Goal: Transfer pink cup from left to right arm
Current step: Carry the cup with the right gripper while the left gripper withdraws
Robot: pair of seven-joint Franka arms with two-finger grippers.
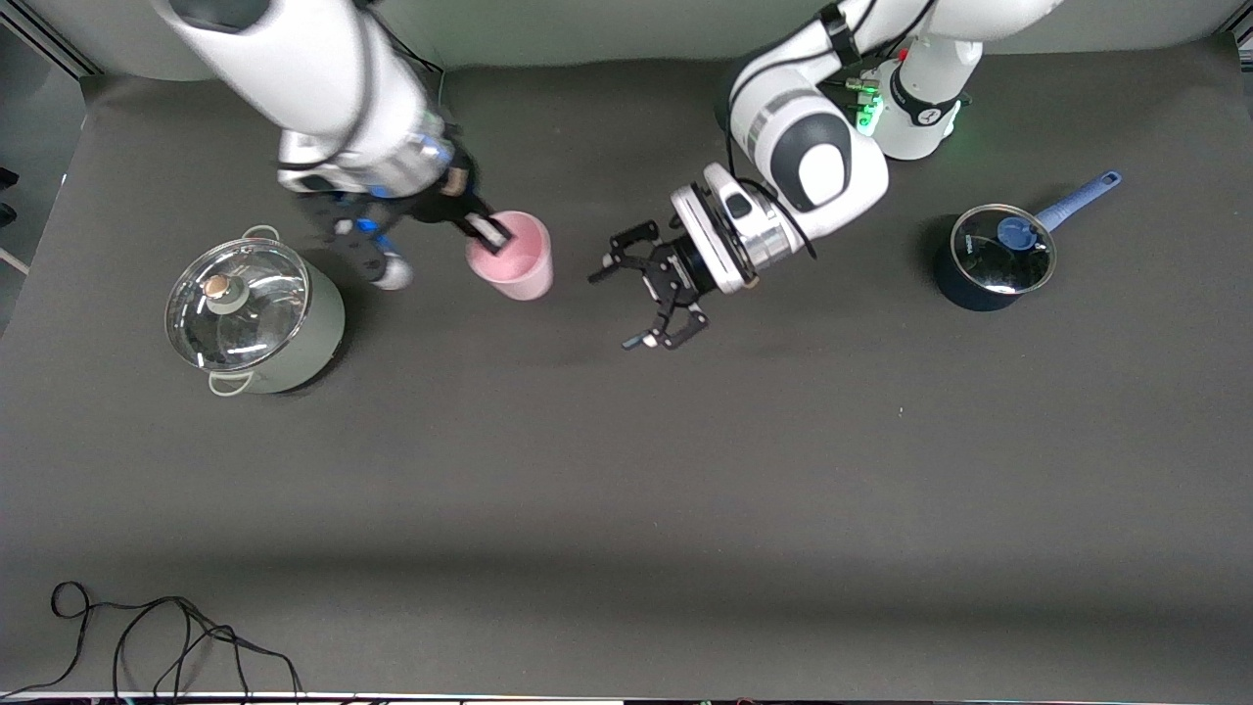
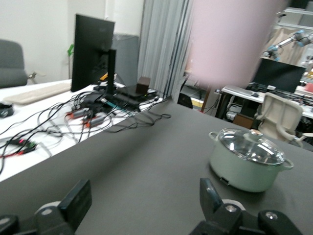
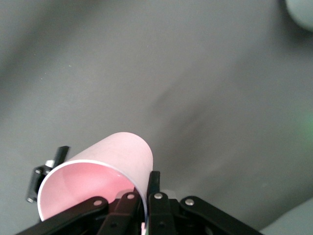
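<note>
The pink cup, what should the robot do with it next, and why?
Probably the left gripper should back away toward its own end of the table. Its jaws are open and empty beside the pink cup, while the right gripper already pinches the cup's rim and holds it above the table. The handover looks done.

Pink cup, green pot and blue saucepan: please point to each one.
pink cup (image 1: 517,262), front view, on its side wall.
green pot (image 1: 303,338), front view, on its body.
blue saucepan (image 1: 964,291), front view, on its dark body.
</note>
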